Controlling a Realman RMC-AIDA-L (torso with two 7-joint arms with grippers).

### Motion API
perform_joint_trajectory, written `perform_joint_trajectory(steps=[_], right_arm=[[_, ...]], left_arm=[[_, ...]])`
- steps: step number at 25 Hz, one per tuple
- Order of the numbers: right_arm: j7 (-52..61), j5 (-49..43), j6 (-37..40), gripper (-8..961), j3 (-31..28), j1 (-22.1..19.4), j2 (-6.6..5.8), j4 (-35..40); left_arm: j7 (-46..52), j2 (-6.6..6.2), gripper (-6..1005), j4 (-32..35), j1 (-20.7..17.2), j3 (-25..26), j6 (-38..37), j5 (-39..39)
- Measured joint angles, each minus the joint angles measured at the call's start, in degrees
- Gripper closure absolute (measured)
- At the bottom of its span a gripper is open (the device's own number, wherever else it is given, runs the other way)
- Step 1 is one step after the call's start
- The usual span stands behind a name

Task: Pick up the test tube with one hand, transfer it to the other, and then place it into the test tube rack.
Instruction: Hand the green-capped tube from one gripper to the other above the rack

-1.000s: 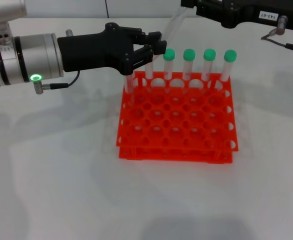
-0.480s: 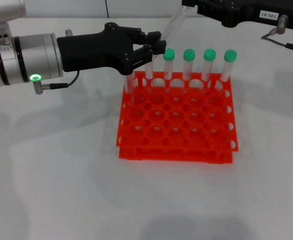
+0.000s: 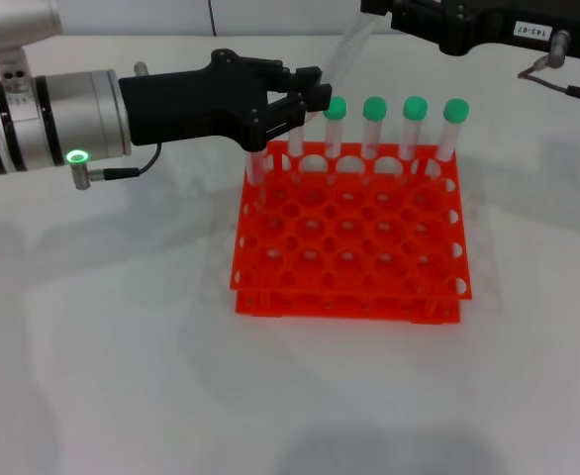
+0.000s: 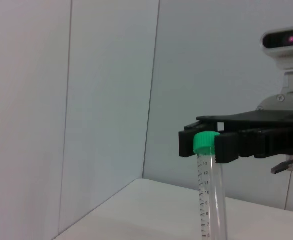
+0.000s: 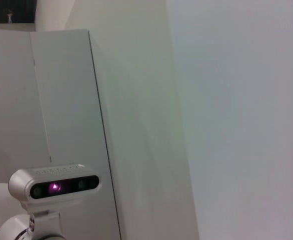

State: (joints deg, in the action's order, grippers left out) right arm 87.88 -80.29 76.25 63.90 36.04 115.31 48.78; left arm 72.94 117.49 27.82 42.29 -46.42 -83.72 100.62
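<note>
- bench (image 3: 122, 346): pale, plain surface that carries the rack.
- left arm: silver cylindrical wrist with a green ring light (image 3: 72, 155), reaching in level from the left side above the bench.
- test tube rack (image 3: 349, 247): bright orange-red, two tiers with a grid of round holes; it stands flat on the bench at centre, with most holes unfilled.
- left hand (image 3: 305, 94): black and unlabelled, held above the rack's far left corner with its tip at the lower end of the lifted tube. whether it is spread or gripping cannot be told.
- right hand (image 4: 206, 146): black with a small white printed label (image 3: 532, 31), at the far right and higher than the rack; it is pinching the green cap of the test tube from both sides.
- right wrist camera (image 4: 286, 40): white housing with a pink-lit lens, seen behind the right hand in the left wrist view.
- racked tubes (image 3: 374, 124): four green-capped clear tubes upright in the far row. two more clear tubes (image 3: 257, 163) stand at the far left corner, their tops hidden behind the left hand.
- test tube (image 3: 341, 54): slender and clear with printed graduations, held in the air above the rack's far edge, not in any hole.
</note>
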Motion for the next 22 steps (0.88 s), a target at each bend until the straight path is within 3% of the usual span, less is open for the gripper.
perform_joint_trajectory(steps=[4,12,17,20,22], right_arm=[[0.12,0.01,-0.01,665,-0.02,0.00,-0.01,0.01],[0.55,-0.12,0.14,675,-0.01,0.00,0.00,0.02],[0.55,-0.13,0.24,678,0.00,-0.14,0.00,0.11],[0.55,-0.13,0.23,679,0.00,-0.29,0.00,0.21],[0.55,-0.14,0.24,680,0.00,-0.44,0.00,0.29]], left_arm=[[0.03,0.62,766,0.05,-0.72,0.28,1.23,-0.94],[2.95,0.64,760,0.12,-0.80,0.04,2.58,-1.22],[3.63,0.63,536,0.14,-0.80,0.01,2.62,-1.15],[3.80,0.63,292,0.14,-0.91,-0.03,2.41,-0.83],[4.11,0.63,231,0.26,-1.19,-0.11,2.27,-0.72]])
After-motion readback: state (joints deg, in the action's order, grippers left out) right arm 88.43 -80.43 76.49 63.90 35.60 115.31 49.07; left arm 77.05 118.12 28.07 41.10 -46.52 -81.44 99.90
